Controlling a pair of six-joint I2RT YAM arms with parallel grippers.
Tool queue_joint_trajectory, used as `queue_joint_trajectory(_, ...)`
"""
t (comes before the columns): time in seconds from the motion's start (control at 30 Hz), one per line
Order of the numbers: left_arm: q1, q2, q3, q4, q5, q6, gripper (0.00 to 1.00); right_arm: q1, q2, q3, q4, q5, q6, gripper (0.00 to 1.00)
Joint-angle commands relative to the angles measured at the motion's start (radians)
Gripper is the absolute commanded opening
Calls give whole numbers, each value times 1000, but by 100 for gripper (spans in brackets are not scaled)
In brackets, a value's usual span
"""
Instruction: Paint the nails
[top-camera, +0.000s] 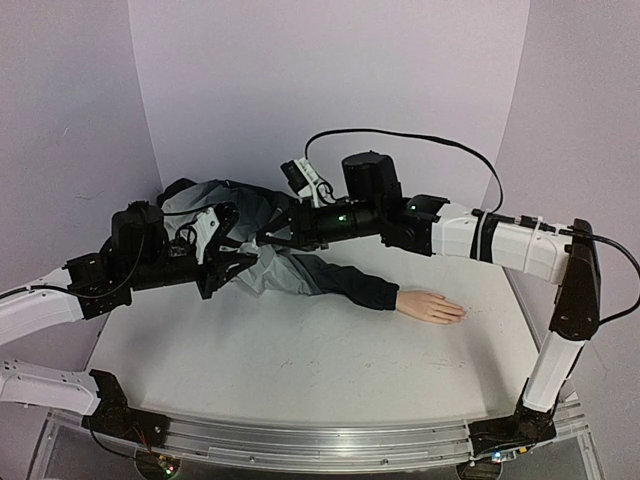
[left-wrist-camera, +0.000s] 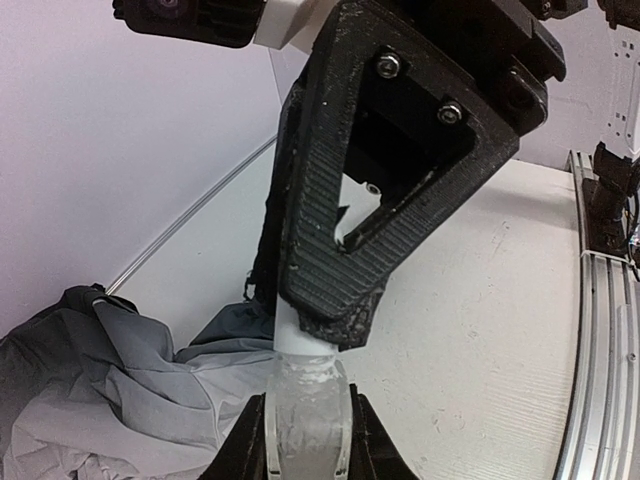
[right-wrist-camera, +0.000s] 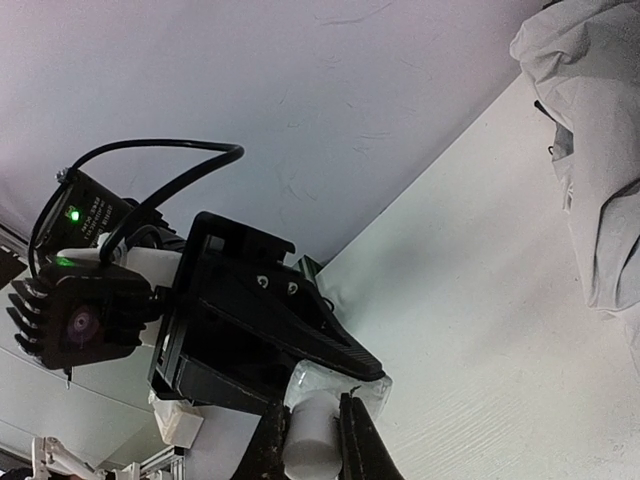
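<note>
Bottle (left-wrist-camera: 305, 405) clamped by left gripper (left-wrist-camera: 305, 445), cap (left-wrist-camera: 300, 342) in right gripper (right-wrist-camera: 312, 445), jacket (top-camera: 250, 210) beneath, mannequin hand (top-camera: 432, 306) apart

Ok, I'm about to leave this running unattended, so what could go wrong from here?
1. Both arms share one small whitish bottle: the left pincer holds its body, the right pincer its white cap. If either grip slips, it may tip or drop.
2. This happens right by the grey jacket, so spilled polish could stain it.
3. The mannequin hand lies well to the right, a long carry that could drip.
</note>
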Motion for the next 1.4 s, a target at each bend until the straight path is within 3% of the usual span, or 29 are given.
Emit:
queue_joint_trajectory(0.0,1,0,50,37,3,5,0,1,-65,12,79,34,-38,0)
queue_joint_trajectory(1.1,1,24,56,27,2,12,0,1,-171,-56,123,74,-31,0)
queue_joint_trajectory(1.37,1,10,54,26,-28,17,0,-31,-296,-188,105,160,-34,0)
